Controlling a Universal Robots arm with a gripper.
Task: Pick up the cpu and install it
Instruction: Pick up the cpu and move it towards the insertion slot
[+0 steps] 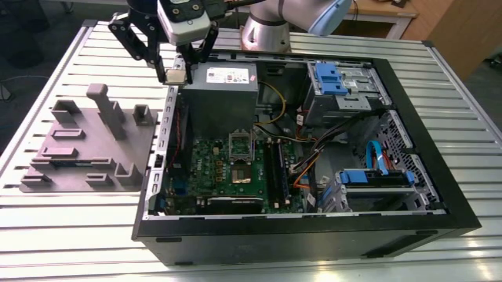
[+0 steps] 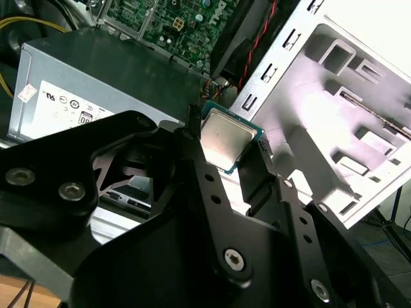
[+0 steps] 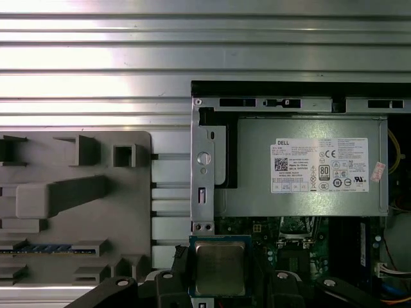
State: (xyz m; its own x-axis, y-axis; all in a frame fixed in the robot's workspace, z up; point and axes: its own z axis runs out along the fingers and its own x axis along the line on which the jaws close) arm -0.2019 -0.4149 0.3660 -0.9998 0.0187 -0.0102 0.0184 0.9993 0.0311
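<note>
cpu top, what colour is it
Dull silver-grey metal top with a teal-green border; the cpu shows best in the first wrist view.

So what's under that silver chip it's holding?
Below the cpu in the end effector, the first wrist view shows the case's metal wall and motherboard; directly beneath is hidden by the chip.

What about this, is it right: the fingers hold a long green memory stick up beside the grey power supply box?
No. The fingers hold the cpu, a small square silver-topped chip, not a memory stick, as the second wrist view shows. It is beside the grey power supply box.
</note>
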